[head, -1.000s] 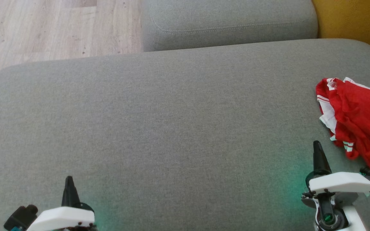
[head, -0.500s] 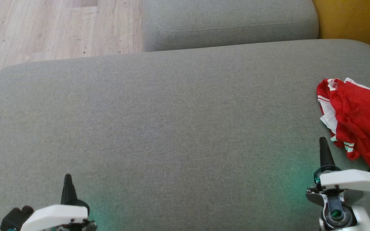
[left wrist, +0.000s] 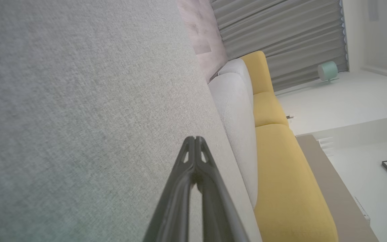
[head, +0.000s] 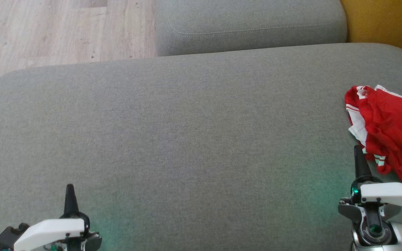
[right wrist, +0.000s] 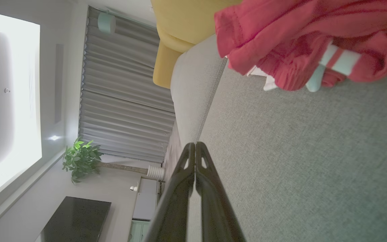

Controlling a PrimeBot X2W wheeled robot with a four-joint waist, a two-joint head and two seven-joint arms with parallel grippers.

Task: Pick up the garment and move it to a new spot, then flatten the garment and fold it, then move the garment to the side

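Red shirt (head: 389, 129): white-striped, crumpled at the right edge of grey sofa cushion (head: 187, 132).
Right gripper (head: 357, 148): clenched, empty, just beside red shirt.
Left gripper (head: 70, 188): clenched, empty, over cushion's near left.

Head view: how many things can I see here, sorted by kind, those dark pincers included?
Red garment: 1
Grey cushions: 2, big cushion and back cushion
Grippers: 2, left gripper and right gripper, both shut
Total: 5
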